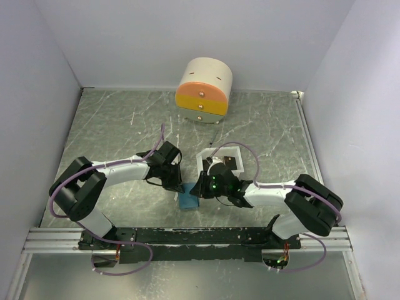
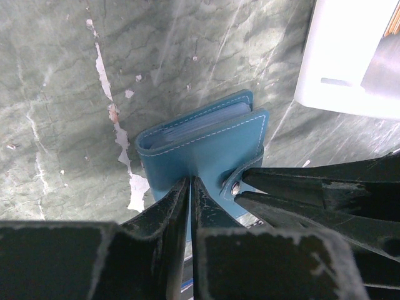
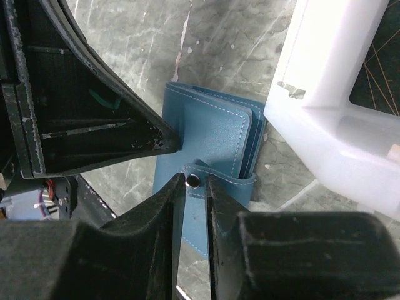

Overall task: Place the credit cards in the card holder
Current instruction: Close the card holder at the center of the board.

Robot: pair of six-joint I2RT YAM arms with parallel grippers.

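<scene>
Seen from above, the card holder (image 1: 186,201) lies on the desk (image 1: 112,125) just in front of the white tray (image 1: 220,152). The left gripper (image 1: 179,185) and right gripper (image 1: 196,189) meet over it. In the left wrist view, the left gripper's jaws are nearly together, pressing on the card holder's upper cover. In the right wrist view, the right gripper is squeezed to a narrow gap on the snap tab (image 3: 234,183).

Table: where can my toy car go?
Bare patches: far left, between the left wall and the drawer box; far right, between the white tray and the right wall. Crowded in the middle, where left gripper and right gripper meet over the card holder beside the tray.
</scene>
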